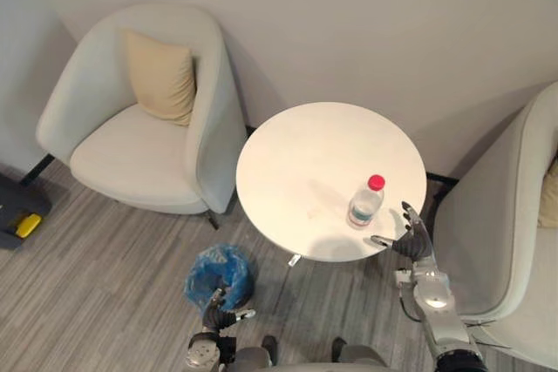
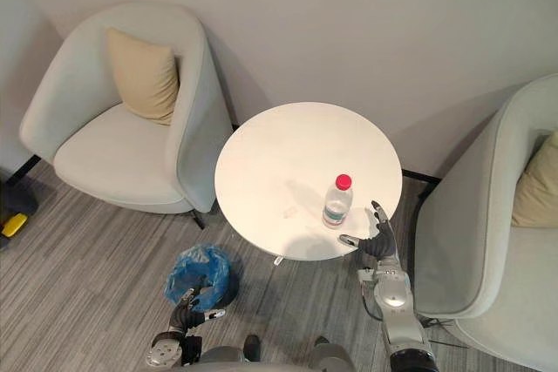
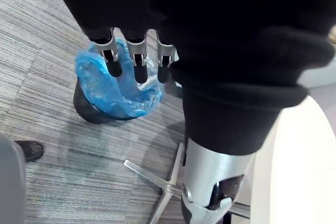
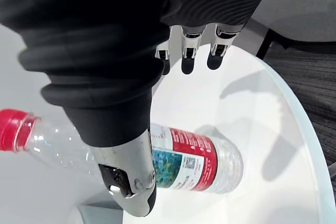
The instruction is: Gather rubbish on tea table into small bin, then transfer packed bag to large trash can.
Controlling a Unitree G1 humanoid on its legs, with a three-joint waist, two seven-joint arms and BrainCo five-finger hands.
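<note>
Plainly nearer, the right hand (image 1: 413,240), fingers spread and empty, hovered at the tea table's (image 1: 296,154) edge just beside the upright bottle (image 1: 365,202) standing on it, while the left hand (image 1: 222,307) hung slack-fingered near the small bin (image 1: 218,274) beside the table.

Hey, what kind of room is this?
Probably a lounge or waiting corner: a cushioned armchair and a second armchair flank a round white tea table holding a plastic bottle, with a small blue-lined bin beside it.
</note>
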